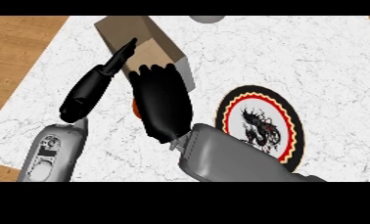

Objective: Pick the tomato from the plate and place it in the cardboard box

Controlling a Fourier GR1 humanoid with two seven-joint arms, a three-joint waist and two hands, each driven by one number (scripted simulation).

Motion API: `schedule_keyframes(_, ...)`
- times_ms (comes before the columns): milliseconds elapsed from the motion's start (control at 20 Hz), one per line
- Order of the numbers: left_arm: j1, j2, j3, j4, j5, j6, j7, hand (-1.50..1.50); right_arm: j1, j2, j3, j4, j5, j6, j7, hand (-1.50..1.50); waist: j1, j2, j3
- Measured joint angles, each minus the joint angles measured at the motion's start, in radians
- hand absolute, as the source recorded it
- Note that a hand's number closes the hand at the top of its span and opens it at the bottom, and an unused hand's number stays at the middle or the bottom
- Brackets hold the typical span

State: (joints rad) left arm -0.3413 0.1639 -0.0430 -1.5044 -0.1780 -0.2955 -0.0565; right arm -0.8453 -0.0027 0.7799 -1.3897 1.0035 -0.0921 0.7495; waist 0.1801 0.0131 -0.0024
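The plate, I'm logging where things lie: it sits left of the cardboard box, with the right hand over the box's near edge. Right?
Not quite. The head view shows the plate to the right of the cardboard box, nearer the robot. The right hand is indeed over the box's near edge.

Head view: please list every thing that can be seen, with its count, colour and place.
Box: one, brown cardboard, upper middle of the counter, open.
Plate: one, round, black rim with red and cream rings and a dark figure in the middle, right of centre; nothing lies on it.
Tomato: one, red-orange, only a sliver shows at the left edge of the right hand, below the box.
Grey object: one, top edge, mostly cut off; cannot tell what it is.
Counter: one, white marble; wood at the left.
Left hand: black, left of the box, fingers straight.
Right hand: black, centre, curled over the tomato.
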Motion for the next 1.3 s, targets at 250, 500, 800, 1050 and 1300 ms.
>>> schedule_keyframes(250, 0.004, 0.004, 0.009, 0.009, -0.007, 0.011, -0.002, 0.00, -0.148, 0.001, -0.036, 0.048, -0.058, -0.101, 0.203, 1.50, -0.025, -0.003, -0.001)
schedule_keyframes(500, -0.003, 0.011, 0.028, 0.020, -0.002, 0.013, -0.005, 0.00, -0.305, -0.002, -0.069, 0.176, -0.123, -0.160, 0.284, 1.50, -0.044, 0.000, -0.002)
schedule_keyframes(800, 0.038, 0.021, 0.039, 0.020, -0.011, 0.022, -0.036, 0.00, -0.444, -0.001, -0.095, 0.402, -0.225, -0.179, 0.266, 1.50, -0.077, 0.002, -0.001)
schedule_keyframes(1050, 0.038, 0.031, 0.057, 0.007, 0.002, 0.017, -0.022, 0.00, -0.470, 0.001, -0.122, 0.540, -0.388, -0.105, 0.228, 1.50, -0.090, 0.003, -0.001)
schedule_keyframes(1300, 0.062, 0.035, 0.065, -0.001, 0.001, 0.020, -0.033, 0.00, -0.471, 0.002, -0.140, 0.658, -0.515, -0.020, 0.130, 1.50, -0.109, 0.002, 0.000)
